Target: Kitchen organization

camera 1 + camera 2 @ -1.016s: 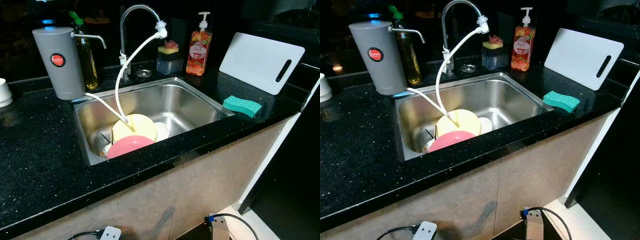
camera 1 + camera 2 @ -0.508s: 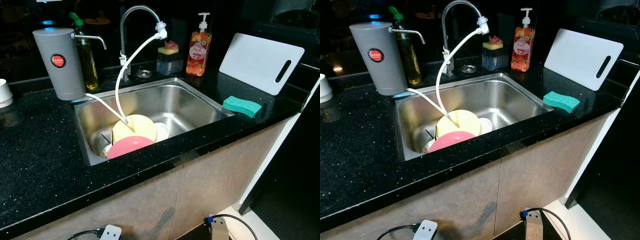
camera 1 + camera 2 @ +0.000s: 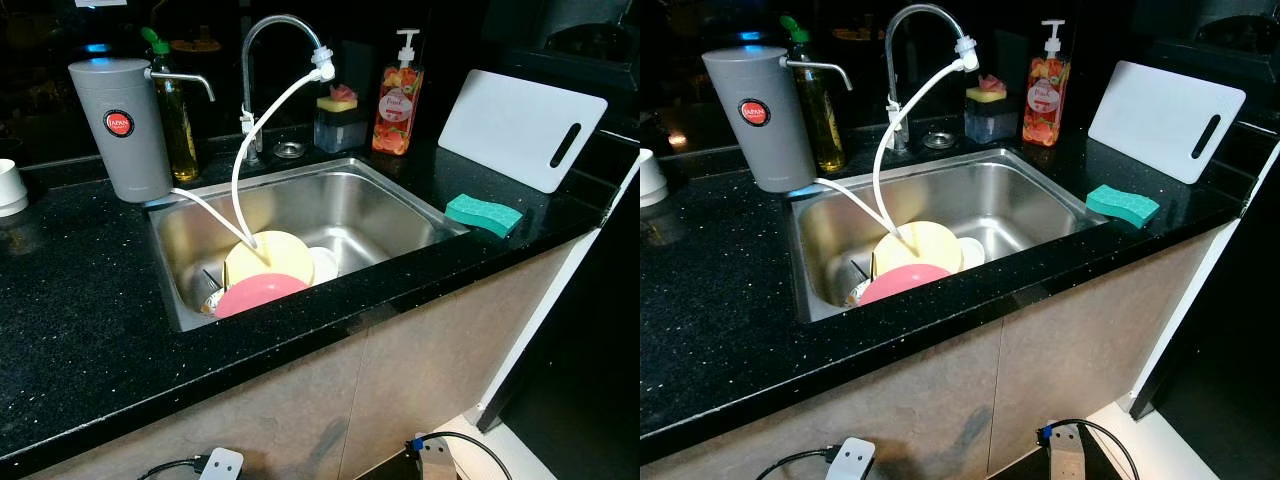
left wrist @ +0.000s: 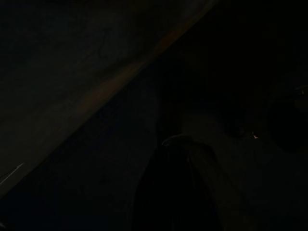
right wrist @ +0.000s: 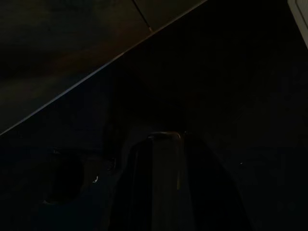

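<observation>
A steel sink is set into a black speckled counter. Inside it a yellow plate leans behind a pink plate, with a white bowl to their right and some cutlery to their left. A white hose runs from the faucet down onto the yellow plate. A green sponge lies on the counter right of the sink. Both arms hang idle in the dark; the left gripper and the right gripper are dim shapes in their wrist views.
A grey water filter and an oil bottle stand behind the sink's left corner. A soap dispenser, a sponge holder and a leaning white cutting board stand at the back right. A white cup sits far left. Cables are attached to the arms.
The view has drifted very slightly; nothing on the counter or in the sink has moved.
</observation>
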Tool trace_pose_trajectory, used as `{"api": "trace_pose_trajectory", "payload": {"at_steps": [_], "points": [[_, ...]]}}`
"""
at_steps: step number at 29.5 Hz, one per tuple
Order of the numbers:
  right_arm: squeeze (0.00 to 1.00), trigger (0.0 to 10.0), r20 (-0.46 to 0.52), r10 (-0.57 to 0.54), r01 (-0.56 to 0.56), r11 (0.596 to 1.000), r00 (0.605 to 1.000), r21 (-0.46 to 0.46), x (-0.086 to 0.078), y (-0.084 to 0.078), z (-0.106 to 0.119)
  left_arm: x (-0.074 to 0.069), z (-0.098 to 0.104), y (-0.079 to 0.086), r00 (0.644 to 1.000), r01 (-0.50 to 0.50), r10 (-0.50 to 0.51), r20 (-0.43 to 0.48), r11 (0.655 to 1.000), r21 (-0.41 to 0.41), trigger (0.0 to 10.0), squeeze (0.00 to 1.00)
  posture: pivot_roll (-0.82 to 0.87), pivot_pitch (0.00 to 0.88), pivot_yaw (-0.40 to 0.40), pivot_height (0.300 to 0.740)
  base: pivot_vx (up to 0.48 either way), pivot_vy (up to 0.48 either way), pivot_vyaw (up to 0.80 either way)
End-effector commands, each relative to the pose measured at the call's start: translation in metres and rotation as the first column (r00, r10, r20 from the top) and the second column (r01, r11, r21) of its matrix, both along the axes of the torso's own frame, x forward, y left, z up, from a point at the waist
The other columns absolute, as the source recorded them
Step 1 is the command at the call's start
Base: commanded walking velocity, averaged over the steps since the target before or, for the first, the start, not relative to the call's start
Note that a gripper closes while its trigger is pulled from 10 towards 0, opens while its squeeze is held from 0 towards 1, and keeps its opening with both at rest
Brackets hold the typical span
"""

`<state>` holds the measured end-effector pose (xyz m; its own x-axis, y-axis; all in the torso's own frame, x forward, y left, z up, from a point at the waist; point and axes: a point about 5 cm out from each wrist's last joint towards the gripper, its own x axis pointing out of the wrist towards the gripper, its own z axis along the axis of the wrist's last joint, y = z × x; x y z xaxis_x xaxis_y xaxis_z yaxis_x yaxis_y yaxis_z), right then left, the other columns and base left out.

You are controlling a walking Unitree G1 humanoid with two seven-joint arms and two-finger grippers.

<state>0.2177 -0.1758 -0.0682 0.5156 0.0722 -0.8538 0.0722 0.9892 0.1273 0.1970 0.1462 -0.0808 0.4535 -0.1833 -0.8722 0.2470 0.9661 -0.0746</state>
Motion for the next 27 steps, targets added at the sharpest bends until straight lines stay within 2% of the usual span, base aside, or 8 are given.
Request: {"api": "trace_pose_trajectory", "payload": {"at_steps": [1, 27], "points": [[0.0, 10.0, -0.012, 0.001, -0.001, 1.0, 1.0, -0.014, -0.0041, -0.0023, -0.0023, -0.0016, -0.0009, -0.0035, 1.0, -0.005, 0.005, -0.008, 1.0, -0.005, 10.0, 0.0, -0.02, 0.024, -0.031, 0.74, 0.0, 0.0, 0.0], [0.0, 10.0, -0.015, 0.032, -0.033, 0.999, 0.999, -0.024, -0.0116, -0.0022, -0.0065, -0.0083, -0.0042, -0.0033, 1.0, 0.006, -0.006, -0.02, 1.0, -0.003, 10.0, 0.0, -0.01, 0.013, -0.028, 0.74, 0.0, 0.0, 0.0]]}}
